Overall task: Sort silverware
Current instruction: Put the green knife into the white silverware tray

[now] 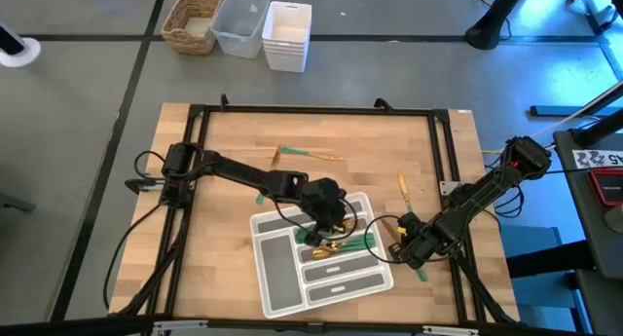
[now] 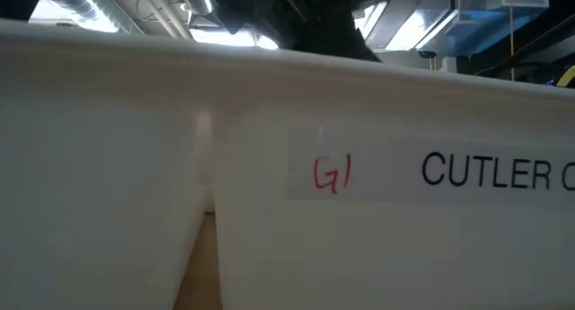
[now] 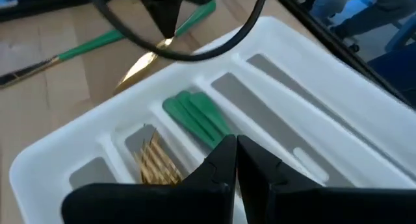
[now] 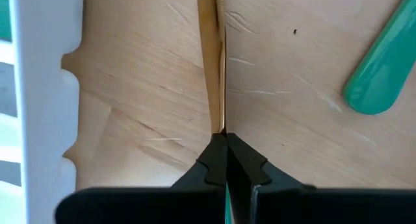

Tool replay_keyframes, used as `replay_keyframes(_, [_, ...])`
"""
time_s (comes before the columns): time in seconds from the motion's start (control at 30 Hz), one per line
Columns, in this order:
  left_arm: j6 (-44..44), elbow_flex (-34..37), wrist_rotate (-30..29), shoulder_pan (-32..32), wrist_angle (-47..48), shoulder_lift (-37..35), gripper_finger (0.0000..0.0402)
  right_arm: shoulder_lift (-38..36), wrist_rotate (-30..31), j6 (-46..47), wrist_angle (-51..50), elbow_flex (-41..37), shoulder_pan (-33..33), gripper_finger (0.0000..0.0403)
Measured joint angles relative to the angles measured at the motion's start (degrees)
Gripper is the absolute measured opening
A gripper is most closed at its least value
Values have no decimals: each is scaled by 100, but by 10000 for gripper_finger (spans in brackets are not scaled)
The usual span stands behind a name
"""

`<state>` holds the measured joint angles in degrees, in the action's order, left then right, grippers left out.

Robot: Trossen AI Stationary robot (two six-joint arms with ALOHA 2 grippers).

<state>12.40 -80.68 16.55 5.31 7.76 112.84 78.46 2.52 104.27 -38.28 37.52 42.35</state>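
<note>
We're basically staring at a white bin wall (image 2: 269, 211) labelled "G1 CUTLER", dark arm parts (image 2: 296, 13) above.

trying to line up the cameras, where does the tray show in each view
High: tray lies low in the middle of the table, under the left gripper.
Low: a white wall marked CUTLER fills the picture; it may be the tray.
Left wrist: tray fills most of the picture.
Right wrist: only its white edge shows.
Shared landmark: the tray's white rim.

A white bin (image 2: 269, 211) blocks the low view — its label cut off.
</note>
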Motion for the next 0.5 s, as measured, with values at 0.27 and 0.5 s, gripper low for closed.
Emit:
replay_keyframes(0.27, [-20, 0, -13, -33, 523, 0, 5, 2, -4, 46, -31, 0, 0, 43])
replay_keyframes(0.5, [31, -2, -23, -49, 1130, 0, 5, 2, -2, 55, -26, 0, 0, 75])
